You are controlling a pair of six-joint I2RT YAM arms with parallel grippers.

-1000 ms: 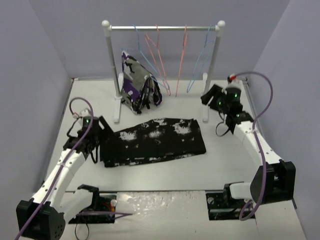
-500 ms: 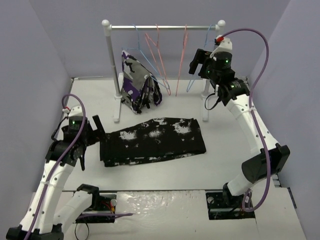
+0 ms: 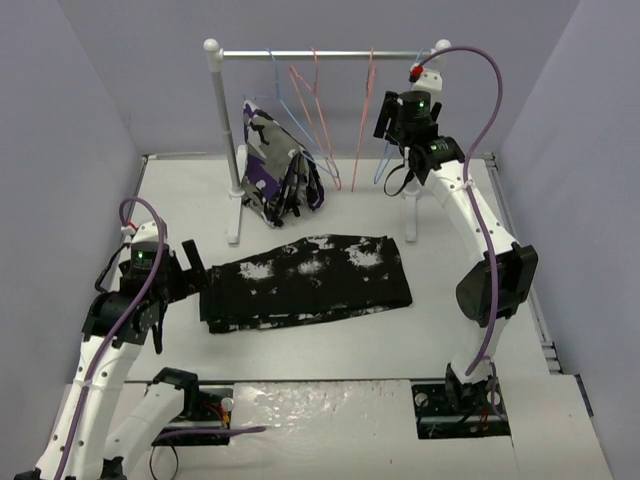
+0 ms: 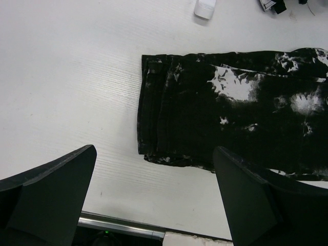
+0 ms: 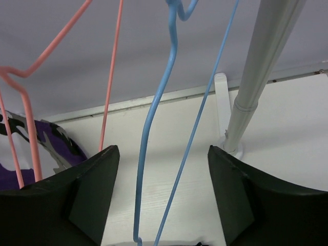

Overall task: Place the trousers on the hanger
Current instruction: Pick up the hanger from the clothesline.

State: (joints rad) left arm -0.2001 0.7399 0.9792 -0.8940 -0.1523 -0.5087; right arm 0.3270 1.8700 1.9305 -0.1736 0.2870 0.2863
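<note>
Left gripper (image 4: 154, 151) gaped wide, empty, over trousers (image 4: 230, 107), left of centre overhead | right gripper (image 5: 163, 148) stood open astride blue hanger (image 5: 148, 123), upper right, wires ungripped.

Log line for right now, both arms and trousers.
left gripper: open, at trousers edge | right gripper: open, straddling light-blue hanger | trousers: flat on table, not hung

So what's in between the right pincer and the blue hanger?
Nothing, just air. In the right wrist view the blue hanger hangs in the gap of the open right pincer, its wires touching neither finger.
</note>
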